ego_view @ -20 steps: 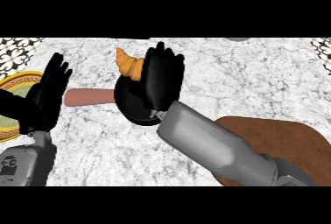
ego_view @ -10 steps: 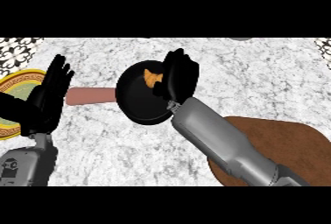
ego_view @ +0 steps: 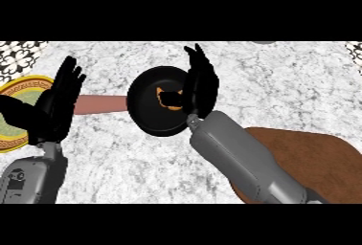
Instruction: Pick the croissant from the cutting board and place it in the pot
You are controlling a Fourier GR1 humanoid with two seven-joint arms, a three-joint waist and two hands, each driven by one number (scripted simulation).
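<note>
The black pot (ego_view: 152, 119) stands mid-counter, its pinkish handle (ego_view: 99, 104) pointing left. The orange croissant (ego_view: 170, 98) lies inside the pot, against its right side. My right hand (ego_view: 198, 91) is over the pot's right rim, edge-on, fingers straight and pointing up. Its thumb crosses part of the croissant, and the fingers do not curl round it. The brown cutting board (ego_view: 311, 158) at lower right is partly hidden by my right forearm. My left hand (ego_view: 60, 100) rests open at the left, fingers up, beside the pot handle.
A yellow-rimmed plate (ego_view: 14, 91) sits at the left edge, partly behind my left hand. A patterned black-and-white surface (ego_view: 17, 52) shows at the top left corner. Marble counter stretches beyond the pot and to its right.
My right hand carried the croissant from above the pot's far rim down into the pot. The croissant now sits lower against the hand, whose fingers have straightened. The left hand stayed put.
</note>
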